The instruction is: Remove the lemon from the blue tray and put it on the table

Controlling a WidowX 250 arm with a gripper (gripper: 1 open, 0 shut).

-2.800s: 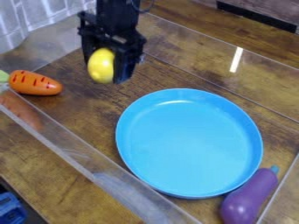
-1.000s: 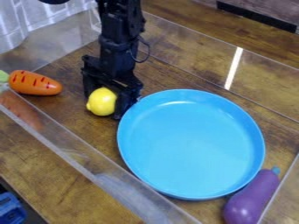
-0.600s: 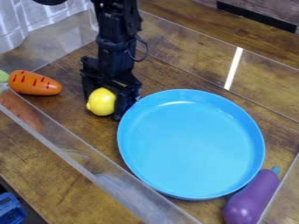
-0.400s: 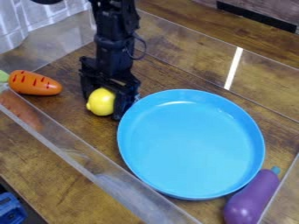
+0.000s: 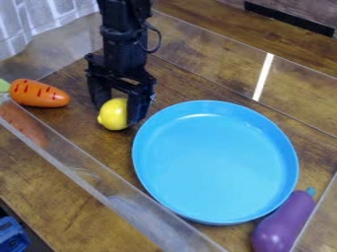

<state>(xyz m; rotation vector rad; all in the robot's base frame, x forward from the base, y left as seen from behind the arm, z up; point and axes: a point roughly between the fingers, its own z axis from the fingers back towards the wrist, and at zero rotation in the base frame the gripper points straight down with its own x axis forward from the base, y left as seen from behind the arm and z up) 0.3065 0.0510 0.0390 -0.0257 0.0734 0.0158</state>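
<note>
- Your black gripper (image 5: pixel 121 87) points down over the yellow lemon (image 5: pixel 114 114), its jaws spread.
- The lemon sits on the brown wooden table (image 5: pixel 198 71), outside the blue tray (image 5: pixel 216 160), near its rim.
- An orange carrot (image 5: pixel 39 94) lies on the opposite side of the lemon from the tray.
- A purple eggplant (image 5: pixel 283 222) lies beside the tray.

Glossy brown wood-grain table (image 5: pixel 198 74), smooth blue plastic tray (image 5: pixel 216 162), clear plastic wall (image 5: pixel 99 177).
</note>
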